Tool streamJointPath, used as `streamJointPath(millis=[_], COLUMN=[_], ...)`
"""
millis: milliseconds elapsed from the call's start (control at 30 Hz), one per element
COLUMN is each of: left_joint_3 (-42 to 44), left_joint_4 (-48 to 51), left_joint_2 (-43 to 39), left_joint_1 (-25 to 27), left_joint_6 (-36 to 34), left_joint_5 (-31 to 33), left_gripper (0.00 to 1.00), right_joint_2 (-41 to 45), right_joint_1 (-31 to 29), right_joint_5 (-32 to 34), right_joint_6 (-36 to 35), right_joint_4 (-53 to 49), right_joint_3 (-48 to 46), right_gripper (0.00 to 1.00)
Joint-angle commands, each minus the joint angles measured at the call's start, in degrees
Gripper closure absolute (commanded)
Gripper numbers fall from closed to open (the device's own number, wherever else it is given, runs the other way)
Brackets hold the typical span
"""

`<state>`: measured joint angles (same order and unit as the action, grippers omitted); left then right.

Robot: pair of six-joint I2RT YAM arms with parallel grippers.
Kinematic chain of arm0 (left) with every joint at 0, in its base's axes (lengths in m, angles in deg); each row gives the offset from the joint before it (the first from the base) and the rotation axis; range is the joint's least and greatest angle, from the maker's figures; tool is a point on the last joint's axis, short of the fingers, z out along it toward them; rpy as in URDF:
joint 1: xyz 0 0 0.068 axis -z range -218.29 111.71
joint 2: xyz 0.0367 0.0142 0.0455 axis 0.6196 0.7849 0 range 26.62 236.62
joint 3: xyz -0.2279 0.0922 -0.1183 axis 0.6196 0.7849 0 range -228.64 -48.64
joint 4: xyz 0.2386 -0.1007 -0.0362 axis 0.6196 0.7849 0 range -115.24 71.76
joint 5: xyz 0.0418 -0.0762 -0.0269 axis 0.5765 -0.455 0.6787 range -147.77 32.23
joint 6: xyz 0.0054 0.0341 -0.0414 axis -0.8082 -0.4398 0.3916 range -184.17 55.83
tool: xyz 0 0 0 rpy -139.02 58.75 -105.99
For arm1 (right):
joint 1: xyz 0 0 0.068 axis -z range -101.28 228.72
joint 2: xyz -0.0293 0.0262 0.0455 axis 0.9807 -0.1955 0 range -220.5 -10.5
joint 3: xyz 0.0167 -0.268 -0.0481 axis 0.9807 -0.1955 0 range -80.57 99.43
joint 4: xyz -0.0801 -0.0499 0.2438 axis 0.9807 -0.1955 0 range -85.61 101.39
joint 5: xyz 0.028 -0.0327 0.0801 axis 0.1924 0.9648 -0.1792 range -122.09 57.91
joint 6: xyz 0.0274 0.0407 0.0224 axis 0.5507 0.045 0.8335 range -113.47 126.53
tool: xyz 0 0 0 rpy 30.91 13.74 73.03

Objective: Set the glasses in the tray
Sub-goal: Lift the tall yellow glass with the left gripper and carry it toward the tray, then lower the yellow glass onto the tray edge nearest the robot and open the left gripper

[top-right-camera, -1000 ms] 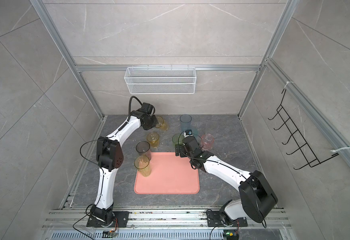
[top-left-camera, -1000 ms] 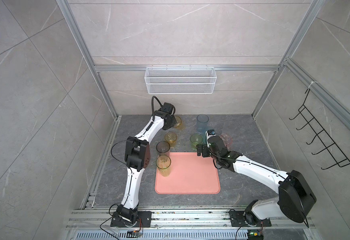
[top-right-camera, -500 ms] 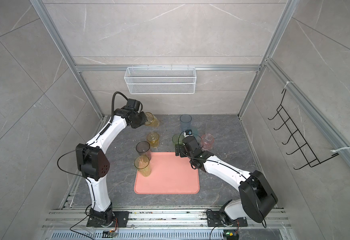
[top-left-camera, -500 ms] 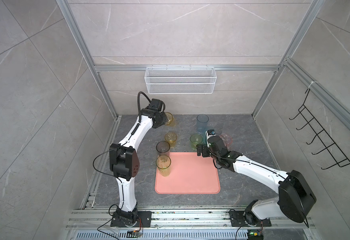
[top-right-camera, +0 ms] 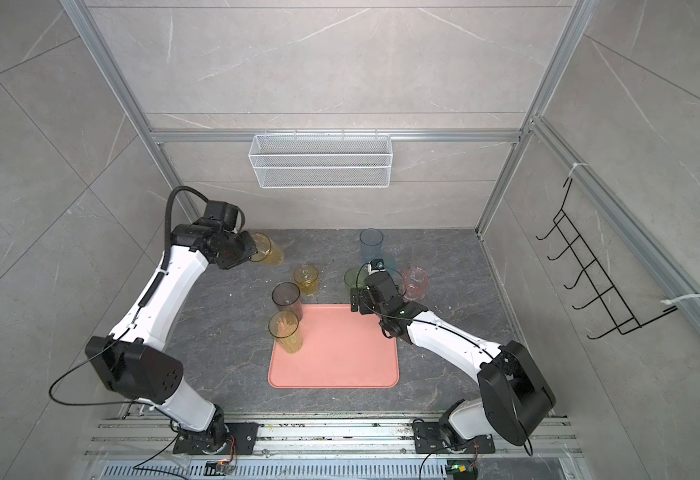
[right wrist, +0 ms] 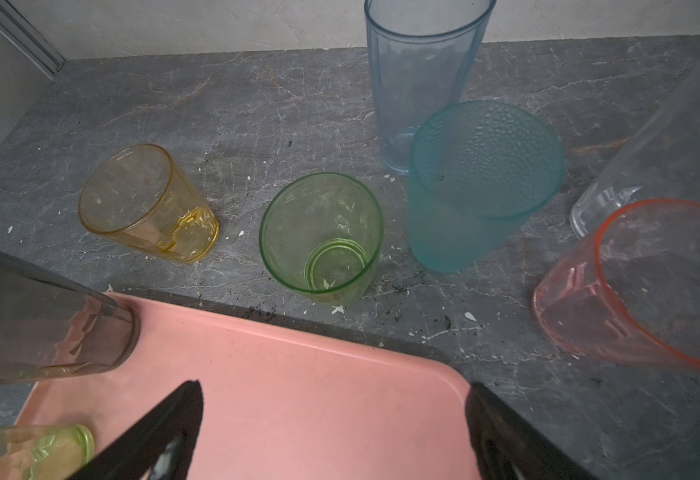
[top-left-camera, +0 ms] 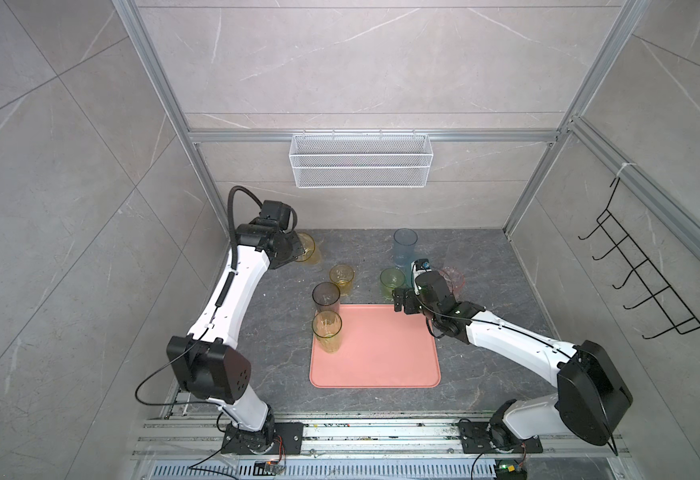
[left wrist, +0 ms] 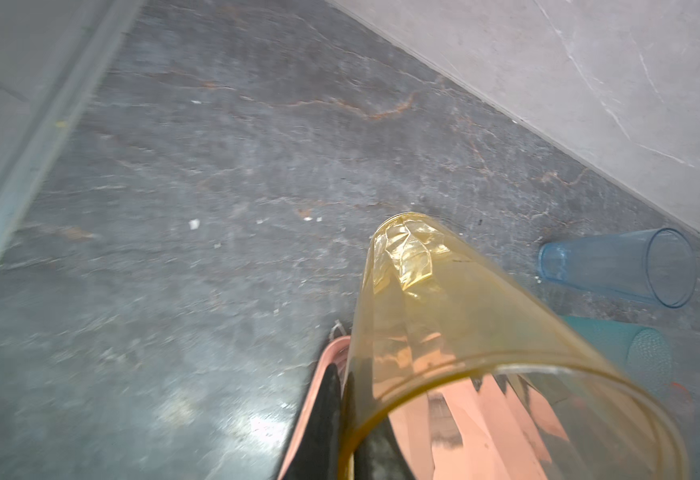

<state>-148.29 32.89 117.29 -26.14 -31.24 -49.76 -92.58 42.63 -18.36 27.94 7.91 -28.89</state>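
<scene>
left claw (left wrist: 346, 411), largely cut off, pinches the amber glass (left wrist: 444, 316) rim.

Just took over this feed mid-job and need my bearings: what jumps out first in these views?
The salmon-pink tray sits mid-table, with only a smoky grey tumbler and a yellow-green tumbler standing at its left edge. Near the back left corner, the left gripper is shut on the rim of a tilted amber tumbler. The right gripper hangs open over the tray's far right corner, facing a green tumbler and a teal tumbler.
</scene>
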Motion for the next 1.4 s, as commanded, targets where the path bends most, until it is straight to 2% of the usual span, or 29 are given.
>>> streamJointPath(millis=[0,233,367,567,1100,1267,1367], left_joint_3=[-0.01,2.72,3.92,8.12,22.09,25.33,26.98], left_joint_4=[6.57,16.08,22.35,27.79,32.72,31.83,30.84], left_joint_2=[-5.26,-11.45,-13.78,-18.41,-28.35,-29.94,-29.56], left_joint_1=[-0.29,-0.31,-0.36,-0.28,0.35,2.46,5.59], left_joint_6=[-2.33,-2.08,-2.01,-2.23,-4.39,-3.35,-2.52], left_joint_5=[3.48,4.59,7.41,9.30,0.81,-0.98,-2.04], left_gripper=[1.00,1.00,1.00,1.00,1.00,1.00,1.00], right_joint_2=[-0.79,-0.62,-0.52,-0.93,-2.46,-2.81,-3.16], right_joint_1=[-0.38,-0.38,-0.37,-0.38,-0.45,-0.46,-0.54], right_joint_5=[0.11,0.74,0.75,1.01,1.49,1.63,1.56], right_joint_6=[0.65,0.65,0.65,0.62,0.47,0.39,0.45], right_joint_4=[-1.12,-1.22,-1.12,-0.98,-0.90,-0.77,-0.82], right_joint_3=[1.58,1.50,1.45,1.41,1.76,1.92,1.94], right_gripper=[0.00,0.01,0.01,0.00,0.00,0.01,0.00])
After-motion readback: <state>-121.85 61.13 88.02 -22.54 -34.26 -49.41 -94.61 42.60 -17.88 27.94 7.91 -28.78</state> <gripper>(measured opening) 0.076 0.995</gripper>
